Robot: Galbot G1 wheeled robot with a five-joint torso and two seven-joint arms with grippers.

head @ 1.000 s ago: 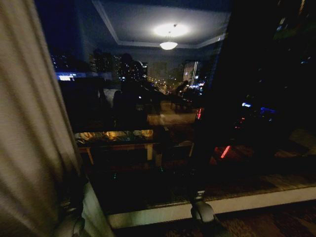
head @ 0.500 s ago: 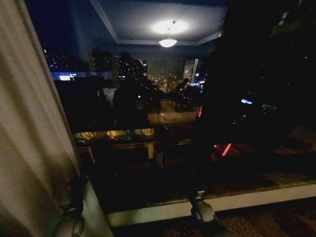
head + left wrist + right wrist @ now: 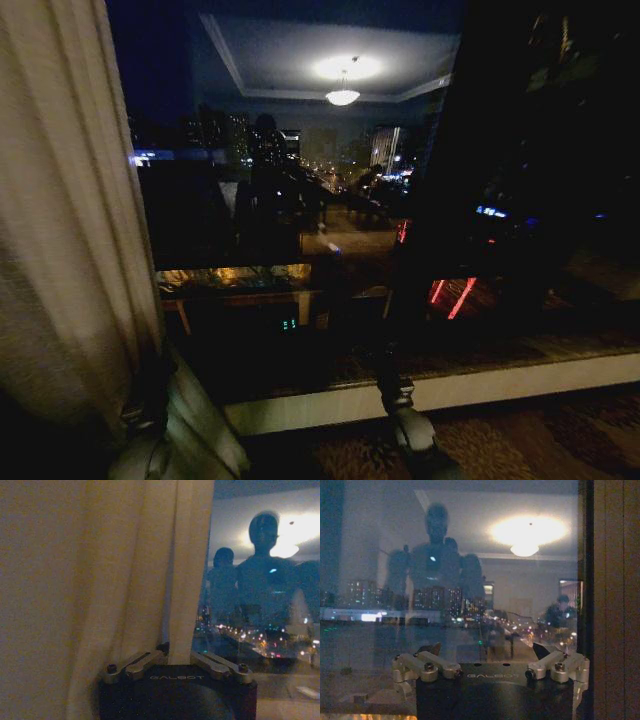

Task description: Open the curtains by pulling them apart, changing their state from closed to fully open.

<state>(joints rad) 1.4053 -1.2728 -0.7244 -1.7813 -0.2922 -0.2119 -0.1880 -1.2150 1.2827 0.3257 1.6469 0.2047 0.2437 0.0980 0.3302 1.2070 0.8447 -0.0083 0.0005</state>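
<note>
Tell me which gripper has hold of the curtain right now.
The left gripper: its fingers are closed on a fold of the cream curtain at the window's left side. The right gripper is open, facing bare window glass with nothing between its fingers.

A dark window pane (image 3: 330, 200) reflects a lit ceiling lamp (image 3: 342, 96). City lights glimmer beyond it. A pale sill (image 3: 500, 385) runs below.

Cream-white, vertically pleated fabric is seen on the curtain (image 3: 70, 230), tinted yellowish beside the black-bodied, silver-linked left hand (image 3: 179, 652). Right of the curtain, the window glass (image 3: 330, 200) is shown dark blue-black, dotted with city lights.
</note>
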